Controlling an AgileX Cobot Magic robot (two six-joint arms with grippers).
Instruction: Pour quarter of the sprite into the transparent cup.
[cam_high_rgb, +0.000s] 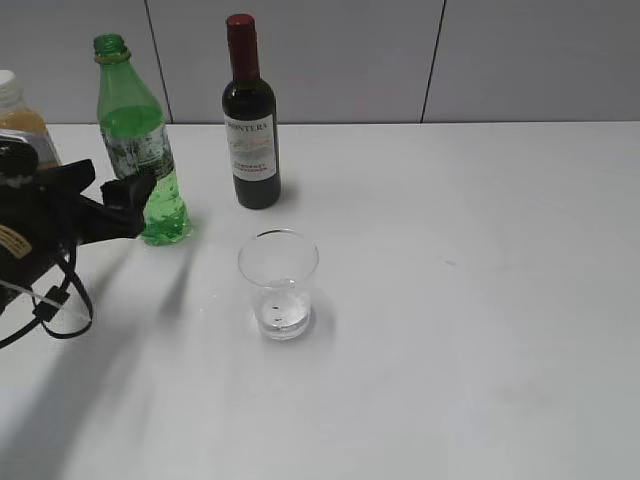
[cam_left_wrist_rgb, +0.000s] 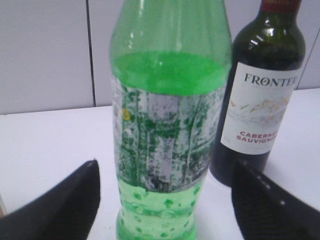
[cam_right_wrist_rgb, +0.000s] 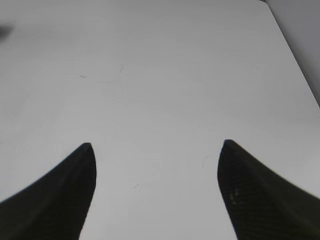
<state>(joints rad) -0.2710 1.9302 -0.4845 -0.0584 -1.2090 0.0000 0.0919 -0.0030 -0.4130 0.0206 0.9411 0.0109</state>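
The sprite (cam_high_rgb: 140, 150) is a tall green plastic bottle with a whitish label and no cap, upright at the back left of the table. It fills the left wrist view (cam_left_wrist_rgb: 167, 125), with green liquid up to just above the label. My left gripper (cam_high_rgb: 130, 195) is open, its two black fingers on either side of the bottle's lower part (cam_left_wrist_rgb: 165, 200), not touching it. The transparent cup (cam_high_rgb: 279, 283) stands upright in front of the bottles, with a little clear liquid at its bottom. My right gripper (cam_right_wrist_rgb: 156, 150) is open and empty over bare table; it does not show in the exterior view.
A dark wine bottle with a red top (cam_high_rgb: 250, 120) stands just right of the sprite, also in the left wrist view (cam_left_wrist_rgb: 260, 100). An orange juice bottle with a white cap (cam_high_rgb: 18, 115) stands at the far left, behind my left arm. The white table (cam_high_rgb: 480, 300) stretches right.
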